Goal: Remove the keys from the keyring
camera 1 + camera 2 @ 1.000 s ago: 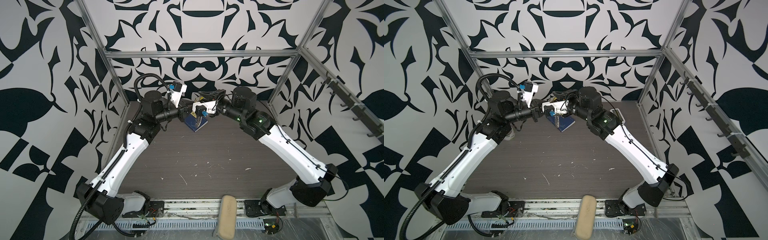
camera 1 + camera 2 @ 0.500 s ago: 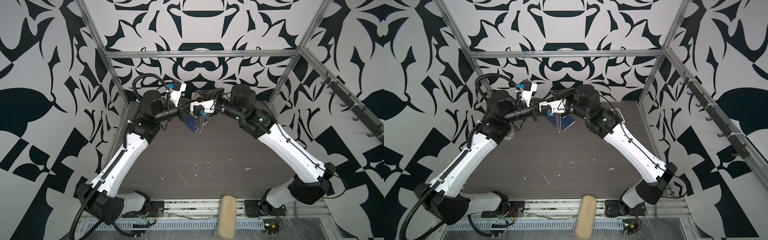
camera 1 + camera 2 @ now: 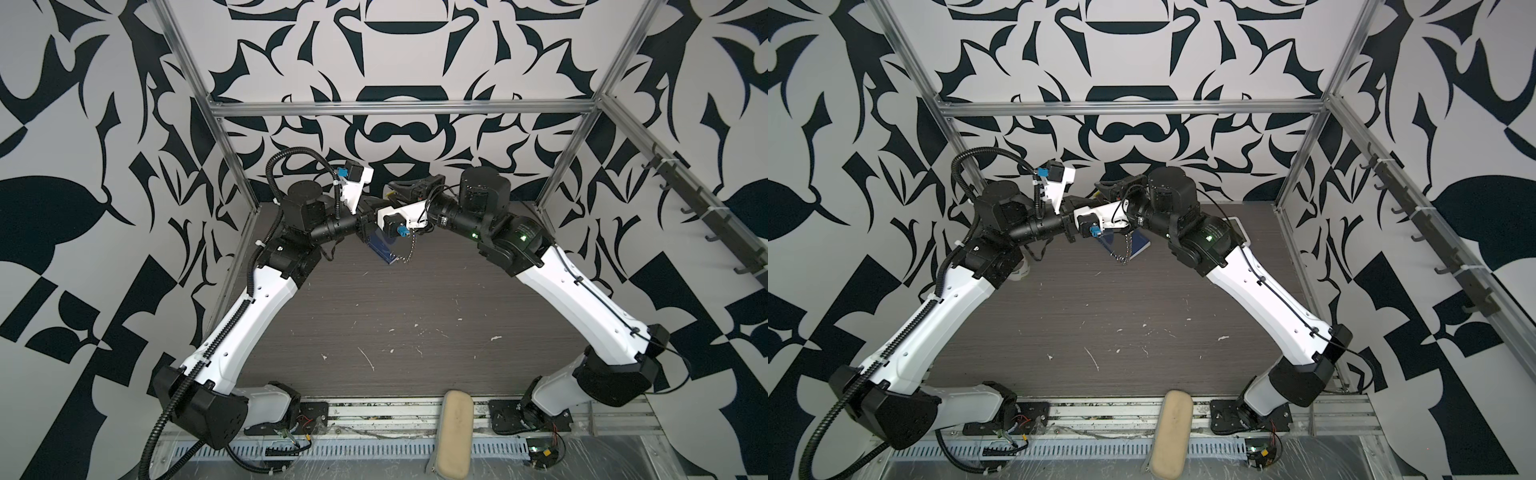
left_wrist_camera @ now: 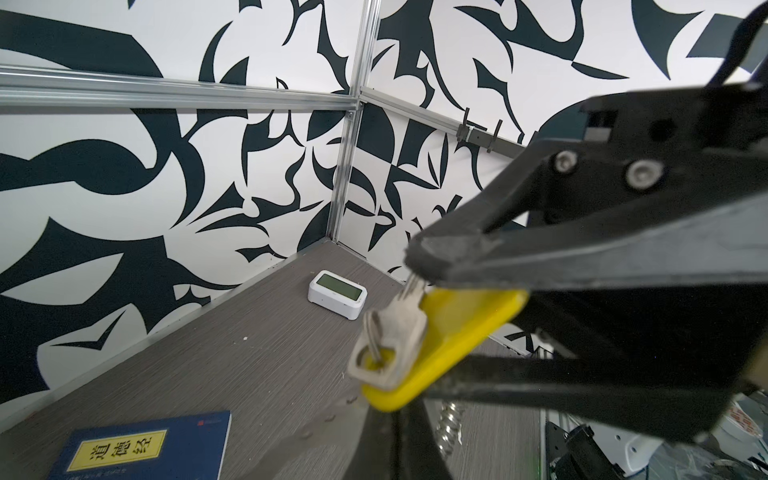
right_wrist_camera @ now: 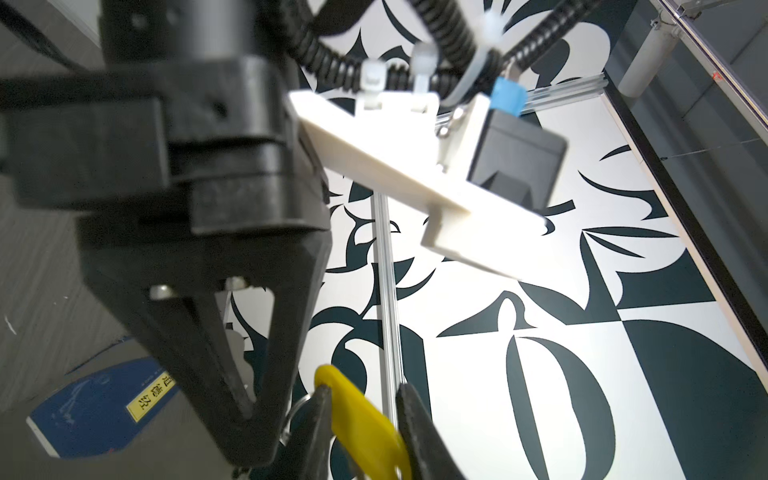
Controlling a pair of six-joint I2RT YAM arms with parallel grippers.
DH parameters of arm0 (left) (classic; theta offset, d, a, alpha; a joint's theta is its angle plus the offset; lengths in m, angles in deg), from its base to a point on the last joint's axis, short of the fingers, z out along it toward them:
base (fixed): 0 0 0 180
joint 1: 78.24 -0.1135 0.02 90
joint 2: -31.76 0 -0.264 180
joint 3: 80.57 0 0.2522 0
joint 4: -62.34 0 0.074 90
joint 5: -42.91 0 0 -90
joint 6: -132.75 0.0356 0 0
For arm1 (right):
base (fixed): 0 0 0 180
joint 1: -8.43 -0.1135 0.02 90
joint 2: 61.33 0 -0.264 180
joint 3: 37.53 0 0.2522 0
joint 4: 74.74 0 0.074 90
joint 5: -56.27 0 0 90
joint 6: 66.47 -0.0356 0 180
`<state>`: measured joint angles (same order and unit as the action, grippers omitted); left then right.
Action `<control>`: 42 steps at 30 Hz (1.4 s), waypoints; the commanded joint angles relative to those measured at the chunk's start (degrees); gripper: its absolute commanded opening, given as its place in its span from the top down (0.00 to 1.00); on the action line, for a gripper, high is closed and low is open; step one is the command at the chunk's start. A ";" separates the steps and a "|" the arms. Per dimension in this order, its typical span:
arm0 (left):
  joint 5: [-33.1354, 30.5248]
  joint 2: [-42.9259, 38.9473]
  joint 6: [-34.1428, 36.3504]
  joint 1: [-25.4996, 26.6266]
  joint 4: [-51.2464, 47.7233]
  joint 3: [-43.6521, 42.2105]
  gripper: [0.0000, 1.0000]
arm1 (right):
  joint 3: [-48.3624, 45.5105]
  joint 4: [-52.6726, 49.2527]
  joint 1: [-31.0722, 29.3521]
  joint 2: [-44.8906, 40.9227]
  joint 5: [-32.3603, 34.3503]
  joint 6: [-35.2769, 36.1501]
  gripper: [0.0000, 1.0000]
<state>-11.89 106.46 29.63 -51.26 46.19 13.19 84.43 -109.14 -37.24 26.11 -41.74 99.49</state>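
From my seat, the working spot is tight against the far wall: both wrists meet high over the back of the table [image 3: 395,332], with the patterned wall and a frame post [image 4: 345,166] close behind them. The wide wood-grain stretch between the two arms and the front rail is the open room. A blue book [image 3: 384,251] lies right under the meeting point, a small white clock [image 4: 337,293] sits in the far right corner, and a beige pouch [image 3: 455,432] rests across the front rail. Both arms are stretched forward and inward, forearms nearly level and pointing at each other. The left gripper [image 4: 424,259] has its fingers pressed together on the keyring. The keys [image 4: 457,328] hang in mid-air between the two grippers, and the right gripper [image 5: 363,399] has its fingers clamped across the yellow tag. The keyring [image 3: 409,249] dangles below them as a chain of small silver rings, reaching down in front of the book; I cannot tell whether it touches the cover.
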 commanded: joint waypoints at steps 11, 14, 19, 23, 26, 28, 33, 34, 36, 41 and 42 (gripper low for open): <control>1.54 -1.22 -1.16 0.13 7.94 -2.65 1.00 | 4.10 -1.28 -0.43 -5.14 -4.59 -8.67 0.69; 1.46 -1.22 -0.55 0.09 8.28 -3.23 1.00 | 2.89 1.48 -0.42 -6.31 -0.53 -12.42 0.69; 1.62 -3.33 0.03 0.07 8.96 -3.89 1.00 | -4.62 4.09 -0.38 -9.96 2.56 -18.29 0.68; 1.84 -3.81 0.29 0.16 9.22 -4.58 1.00 | -13.93 8.91 0.03 -15.65 -1.24 -29.02 0.65; 1.27 -4.21 0.67 0.08 9.03 -5.02 1.00 | -19.37 12.41 0.23 -18.43 -1.02 -37.08 0.60; 0.61 -4.30 1.15 0.09 8.19 -4.96 1.00 | -22.30 14.77 0.27 -19.69 -1.41 -42.94 0.59; -0.31 -4.20 1.80 0.09 6.45 -4.51 1.00 | -28.33 20.30 0.23 -21.43 -0.67 -52.14 0.54; -0.31 -4.29 1.91 0.13 6.38 -4.59 1.00 | -28.93 20.87 0.24 -21.30 -0.35 -52.85 0.53; -0.31 -4.47 2.04 0.09 6.20 -4.61 1.00 | -29.13 21.26 0.25 -20.46 1.04 -54.21 0.53; -0.44 -5.08 1.99 0.11 6.16 -5.19 1.00 | -28.05 21.83 0.23 -18.43 2.69 -57.94 0.53; -0.48 -5.21 2.03 0.07 6.26 -5.32 1.00 | -28.05 22.54 0.23 -18.00 3.39 -59.02 0.53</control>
<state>-12.28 103.55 31.26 -51.21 51.02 8.50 55.23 -91.79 -37.15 7.97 -40.45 45.81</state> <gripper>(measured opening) 0.042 0.473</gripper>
